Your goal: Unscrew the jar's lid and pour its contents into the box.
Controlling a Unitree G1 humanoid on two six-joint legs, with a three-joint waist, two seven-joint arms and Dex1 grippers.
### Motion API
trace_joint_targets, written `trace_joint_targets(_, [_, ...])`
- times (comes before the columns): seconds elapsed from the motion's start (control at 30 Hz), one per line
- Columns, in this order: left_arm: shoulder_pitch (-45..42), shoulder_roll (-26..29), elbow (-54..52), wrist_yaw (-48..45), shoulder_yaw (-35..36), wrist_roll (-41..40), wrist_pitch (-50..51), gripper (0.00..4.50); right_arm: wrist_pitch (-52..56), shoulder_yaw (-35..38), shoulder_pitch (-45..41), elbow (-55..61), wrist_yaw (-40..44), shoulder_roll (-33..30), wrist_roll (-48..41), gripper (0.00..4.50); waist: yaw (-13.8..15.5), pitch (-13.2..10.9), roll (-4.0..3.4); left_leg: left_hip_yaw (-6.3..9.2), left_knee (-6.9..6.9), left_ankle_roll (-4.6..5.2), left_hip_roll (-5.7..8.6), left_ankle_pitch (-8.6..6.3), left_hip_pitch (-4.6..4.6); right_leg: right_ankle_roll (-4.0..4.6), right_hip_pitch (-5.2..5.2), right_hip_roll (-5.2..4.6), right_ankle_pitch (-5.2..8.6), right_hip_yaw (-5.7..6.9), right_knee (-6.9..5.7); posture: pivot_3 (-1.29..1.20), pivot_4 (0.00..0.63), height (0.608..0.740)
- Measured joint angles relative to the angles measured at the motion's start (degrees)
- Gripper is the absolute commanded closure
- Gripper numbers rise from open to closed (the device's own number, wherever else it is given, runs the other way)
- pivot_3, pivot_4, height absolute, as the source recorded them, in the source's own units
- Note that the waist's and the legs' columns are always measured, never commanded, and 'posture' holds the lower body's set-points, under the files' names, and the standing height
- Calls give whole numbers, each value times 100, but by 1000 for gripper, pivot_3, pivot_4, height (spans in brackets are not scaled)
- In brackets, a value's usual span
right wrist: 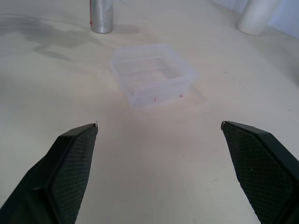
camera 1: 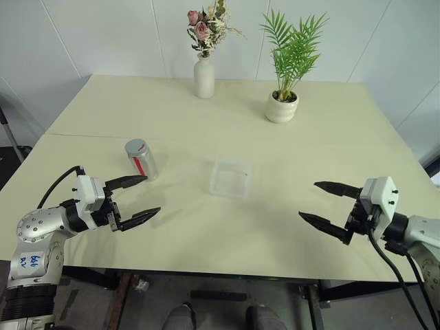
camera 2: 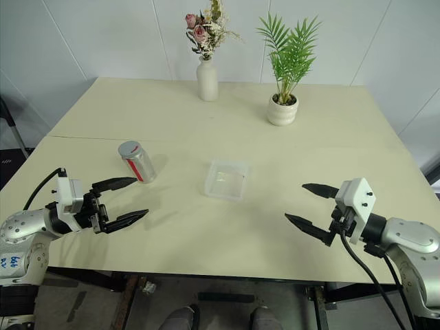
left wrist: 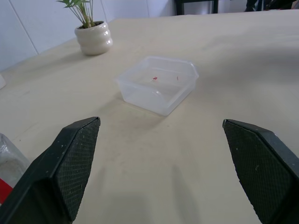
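Both grippers hover with jaws spread wide, holding nothing

The jar (camera 1: 141,158), clear with a red stripe and grey lid (camera 1: 136,146) on, stands upright on the table (camera 1: 206,234) beside the left gripper (camera 1: 141,197); the clear box (camera 1: 231,177) sits mid-table, the right gripper (camera 1: 330,205) well apart; no legible writing

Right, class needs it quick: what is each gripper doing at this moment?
Left gripper: open, holding nothing, near the jar.
Right gripper: open, holding nothing.

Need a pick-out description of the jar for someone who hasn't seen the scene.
On the beige table, look on its left half, just ahead of the left gripper. The small clear cylindrical jar stands there, grey-capped and red-striped, unlike the shallow clear plastic box at centre.
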State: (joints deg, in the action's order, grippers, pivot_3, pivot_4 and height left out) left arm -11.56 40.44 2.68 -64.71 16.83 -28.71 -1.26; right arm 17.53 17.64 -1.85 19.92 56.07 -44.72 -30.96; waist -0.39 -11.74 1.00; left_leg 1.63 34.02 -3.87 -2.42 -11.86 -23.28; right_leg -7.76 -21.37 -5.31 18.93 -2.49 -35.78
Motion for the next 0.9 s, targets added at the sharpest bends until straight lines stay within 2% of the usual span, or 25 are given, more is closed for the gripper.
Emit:
trace_joint_targets(0.13, [161, 70, -73, 83, 58, 2, 2, 20, -11, -240, -328, -148, 122, 2, 7, 0, -42, 0, 0, -8, 1, 0, -4, 0, 1, 4, -3, 2, 0, -6, 0, 0, 150, 740])
trace_joint_targets(0.27, [870, -46, -468, 569, 424, 11, 7, 20, -73, -526, -789, -490, 271, 55, 30, 0, -148, 0, 2, -29, 0, 3, -11, -3, 1, 4, -9, 4, -2, -24, 3, 0, 150, 740])
trace_joint_targets(0.37, [1553, -481, -1010, 1335, 874, 15, 72, 20, -66, -822, -1311, -606, 337, 250, 1, 0, -190, -1, 3, -48, 0, 1, -29, -10, 6, -10, -16, 22, -9, -48, 1, 0, 150, 740])
trace_joint_targets(0.47, [2202, -1246, -1558, 2349, 1307, 173, 61, 20, -6, -1096, -1939, -722, 368, 569, -112, 0, -192, -2, 6, -53, 4, -3, -38, -15, 12, -13, -17, 42, -12, -71, -2, 0, 150, 740])
trace_joint_targets(0.5, [2270, -1716, -1717, 2933, 1447, 284, 45, 20, 1, -1210, -2268, -831, 392, 788, -144, 0, -181, -2, 5, -54, 9, -3, -40, -15, 12, -17, -17, 48, -17, -80, -3, 0, 150, 740])
trace_joint_targets(0.6, [2106, -2375, -1903, 4042, 1473, 540, 32, 20, 22, -1550, -2898, -933, 454, 1205, -219, 0, -96, -3, 17, -42, 22, -6, -51, -10, 11, -7, -16, 68, -27, -76, -7, 0, 150, 740])
trace_joint_targets(0.7, [1469, -2565, -1703, 4768, 1430, 904, -49, 20, -2, -1782, -3332, -1247, 547, 1505, -199, 0, -1, -2, 20, -49, 38, -1, -50, -3, 7, 39, -15, 70, -30, -79, 4, 0, 150, 740])
trace_joint_targets(0.73, [1209, -2579, -1597, 4923, 1341, 1004, -85, 20, -14, -1864, -3443, -1363, 576, 1603, -171, 0, 9, 0, 23, -55, 38, 3, -51, 0, 5, 73, -10, 70, -28, -82, 25, 0, 150, 740])
trace_joint_targets(0.9, [468, -2570, -881, 5073, 832, 1314, -152, 20, -32, -2075, -3732, -1585, 664, 1820, -89, 0, -5, 7, 34, -77, 45, 2, -53, -4, 0, 49, -14, 67, -53, -95, 37, 0, 150, 740])
